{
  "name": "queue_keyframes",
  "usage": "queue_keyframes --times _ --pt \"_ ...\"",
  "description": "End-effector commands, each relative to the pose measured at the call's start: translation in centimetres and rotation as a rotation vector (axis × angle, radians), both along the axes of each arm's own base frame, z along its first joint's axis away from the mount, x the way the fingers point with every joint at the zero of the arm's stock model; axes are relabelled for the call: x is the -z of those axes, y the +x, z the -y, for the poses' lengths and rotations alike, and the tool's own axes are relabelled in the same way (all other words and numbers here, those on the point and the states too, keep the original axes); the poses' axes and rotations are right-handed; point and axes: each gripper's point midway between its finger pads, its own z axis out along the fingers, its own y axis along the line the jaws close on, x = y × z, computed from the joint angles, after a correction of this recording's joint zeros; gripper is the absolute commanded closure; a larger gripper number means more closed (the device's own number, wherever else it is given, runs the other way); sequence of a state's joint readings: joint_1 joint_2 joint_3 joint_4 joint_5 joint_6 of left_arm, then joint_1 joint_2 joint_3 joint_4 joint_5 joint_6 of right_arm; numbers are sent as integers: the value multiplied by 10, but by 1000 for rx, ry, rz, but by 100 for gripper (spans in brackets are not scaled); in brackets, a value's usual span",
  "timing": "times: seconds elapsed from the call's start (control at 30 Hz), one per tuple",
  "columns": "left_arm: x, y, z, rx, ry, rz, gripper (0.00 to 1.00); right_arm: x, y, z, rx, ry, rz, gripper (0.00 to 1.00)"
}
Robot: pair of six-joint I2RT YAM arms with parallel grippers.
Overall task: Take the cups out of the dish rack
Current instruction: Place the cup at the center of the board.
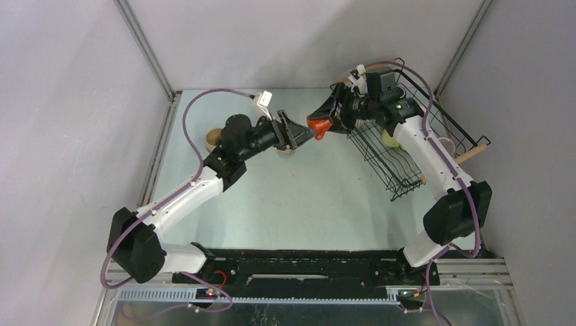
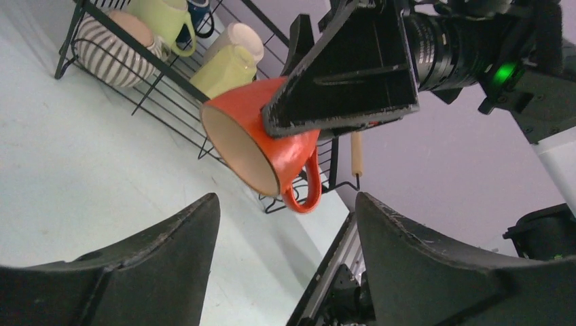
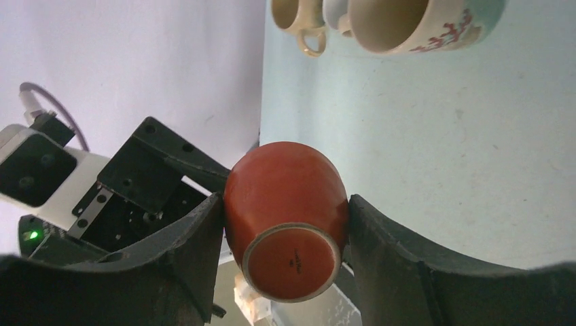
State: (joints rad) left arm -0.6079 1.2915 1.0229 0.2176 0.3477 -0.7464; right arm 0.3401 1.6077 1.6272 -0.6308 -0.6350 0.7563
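Note:
My right gripper (image 1: 326, 121) is shut on an orange-red cup (image 1: 319, 127), holding it in the air, tilted, between the two arms. In the right wrist view the fingers (image 3: 197, 238) clamp the cup's body (image 3: 285, 183), its base toward the camera. My left gripper (image 1: 299, 133) is open and empty, facing the cup's mouth (image 2: 238, 146) from close by; its gap (image 2: 286, 212) is just short of the cup. The black wire dish rack (image 1: 397, 173) lies at the right. It holds a ribbed cup (image 2: 109, 51), yellow-green cups (image 2: 224, 68), a pink one (image 2: 239, 35) and a dark blue one (image 2: 200, 13).
Cups stand on the table at the left: a floral-printed one (image 3: 421, 27), a tan one (image 3: 299, 17) and a white one (image 3: 334, 12). The tan cup (image 1: 213, 139) shows beside the left arm. The rack's wooden handle (image 1: 475, 149) sticks out right. Walls enclose the table.

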Motion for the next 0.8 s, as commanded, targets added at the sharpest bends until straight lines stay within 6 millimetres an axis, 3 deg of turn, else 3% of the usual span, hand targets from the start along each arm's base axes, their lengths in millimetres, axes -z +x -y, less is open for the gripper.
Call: queue_keyframes --times 0.0,0.63,0.77 --pt "-4 6 3 10 -78 25 24 -20 -10 -17 -73 98 19 67" --pt "-18 6 22 106 -214 3 53 -24 -26 -23 -124 164 -21 66" --pt "-18 5 23 119 -233 -7 66 -23 -27 -24 -126 173 -31 66"
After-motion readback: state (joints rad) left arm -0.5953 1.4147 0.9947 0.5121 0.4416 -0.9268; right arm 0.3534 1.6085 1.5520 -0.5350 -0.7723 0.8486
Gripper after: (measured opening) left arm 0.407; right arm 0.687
